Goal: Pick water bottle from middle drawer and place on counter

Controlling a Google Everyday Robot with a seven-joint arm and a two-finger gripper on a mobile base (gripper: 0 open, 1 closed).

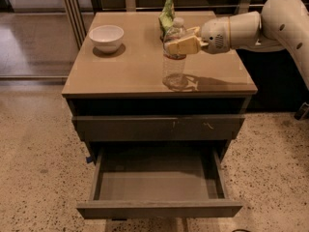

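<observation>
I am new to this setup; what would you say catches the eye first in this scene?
The gripper, reaching in from the right of the view, is opening around the upright water bottle standing on the counter. Below, the middle drawer is pulled wide open; a white bowl sits at the counter's back left.

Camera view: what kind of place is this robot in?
Probably an office kitchen or test room, though that is a guess: a drawer cabinet's counter with a white bowl and water bottle, a speckled hard floor, and the robot's hand at the bottle's upper part.
</observation>
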